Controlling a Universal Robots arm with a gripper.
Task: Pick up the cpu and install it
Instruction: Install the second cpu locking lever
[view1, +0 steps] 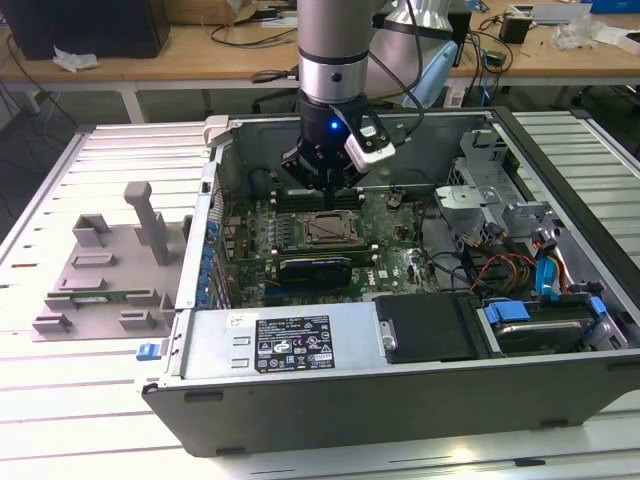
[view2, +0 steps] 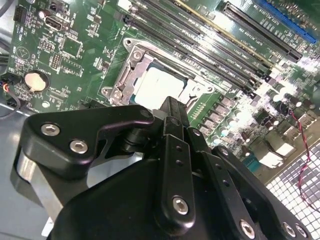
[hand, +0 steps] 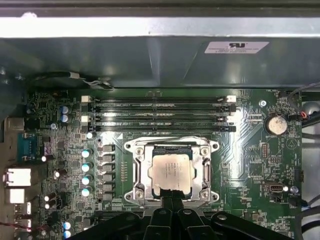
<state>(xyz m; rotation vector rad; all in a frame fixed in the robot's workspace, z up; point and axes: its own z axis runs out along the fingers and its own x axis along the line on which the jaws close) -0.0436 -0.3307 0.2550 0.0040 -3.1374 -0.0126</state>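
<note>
The gripper (hand: 170, 196) has its fingers drawn close together, their tips meeting at the near edge of the cpu (hand: 170, 173); they do not pinch that edge. In the second wrist view the gripper (view2: 172, 107) appears over the opposite edge of the cpu (view2: 156, 84). The one cpu lies flat inside the one socket (hand: 135, 172), its pale metal top facing up and the metal frame around it on all sides. In the exterior view the gripper (view1: 325, 180) stands low inside the open computer case (view1: 400, 390), right above the socket (view1: 327, 231) on the green motherboard (view1: 385, 235). Beyond the socket run four long memory slots (hand: 160, 114), side by side. One round coin battery (hand: 275, 125) sits on the board off to the side. The case rests on a slatted desk (view1: 60, 400), and on the exterior view's left a grey holder (view1: 105, 270) lies on that desk, well apart from the gripper.
</note>
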